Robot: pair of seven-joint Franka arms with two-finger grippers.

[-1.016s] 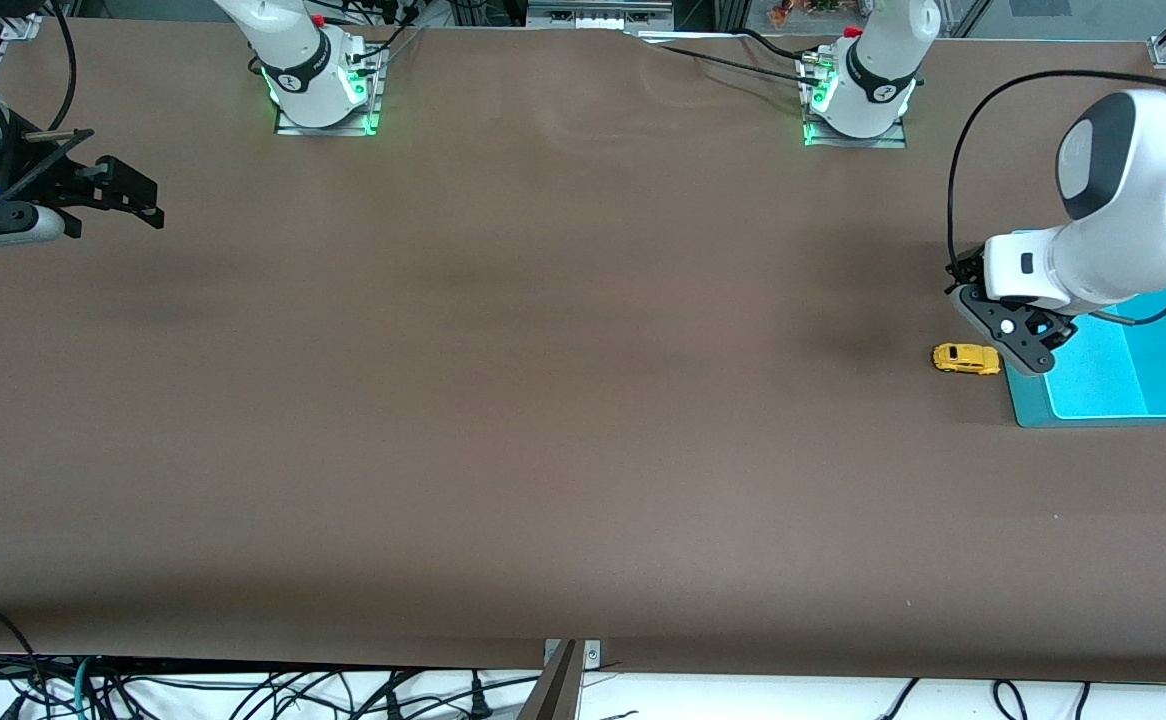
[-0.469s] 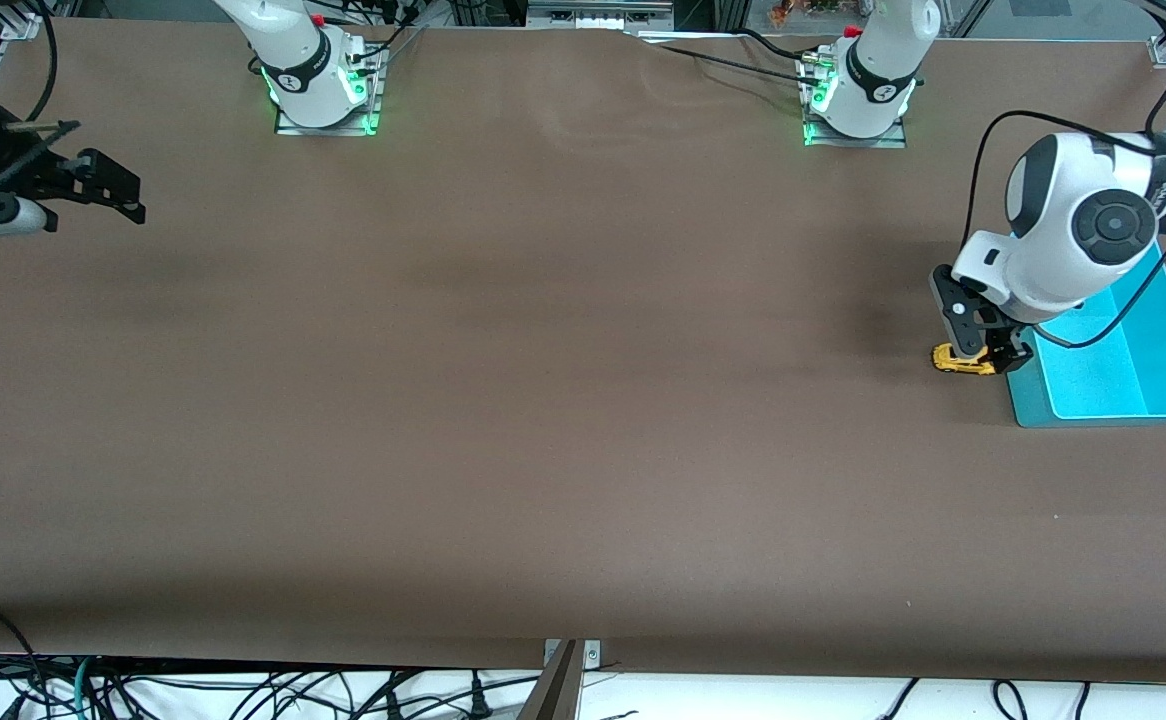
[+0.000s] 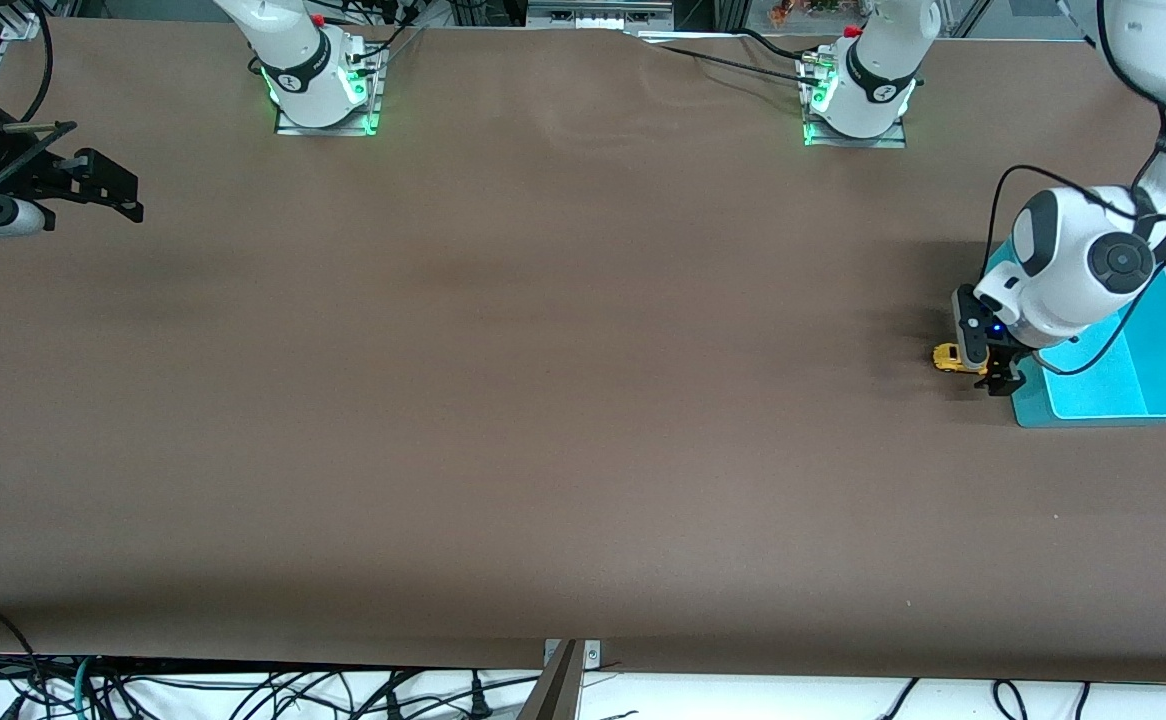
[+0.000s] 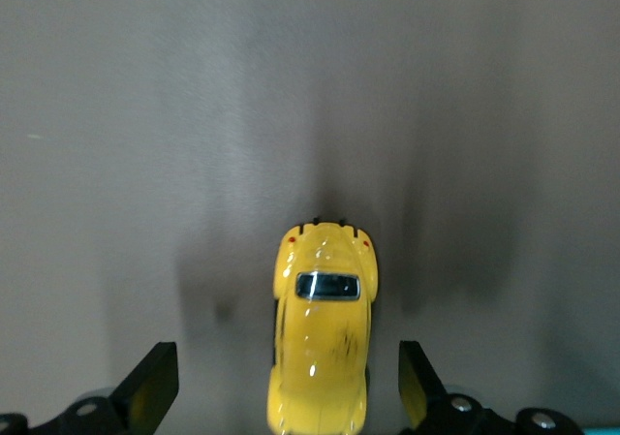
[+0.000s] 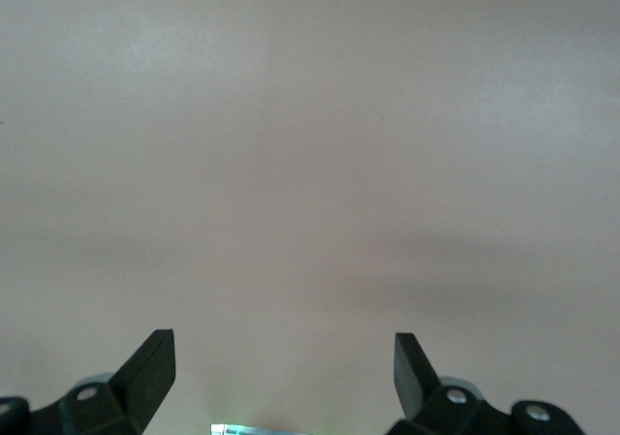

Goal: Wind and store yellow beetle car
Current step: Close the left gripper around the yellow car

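Observation:
The yellow beetle car point(image 3: 949, 357) sits on the brown table beside the turquoise tray point(image 3: 1158, 370), toward the left arm's end. My left gripper point(image 3: 985, 366) is low over the car, open, one finger on each side of it without touching. In the left wrist view the car point(image 4: 323, 343) lies between the two dark fingertips point(image 4: 150, 388), dark window showing. My right gripper point(image 3: 108, 190) is open and empty over the table's right-arm end, waiting; its wrist view shows only bare table between its fingertips point(image 5: 150, 365).
The turquoise tray has a raised rim and lies right beside the car. The arm bases point(image 3: 321, 85) stand along the table edge farthest from the front camera. Cables hang at the table's near edge.
My left gripper has moved from over the tray's edge down over the car and now straddles it. My right gripper has drawn slightly toward the table's end. The car has not moved.

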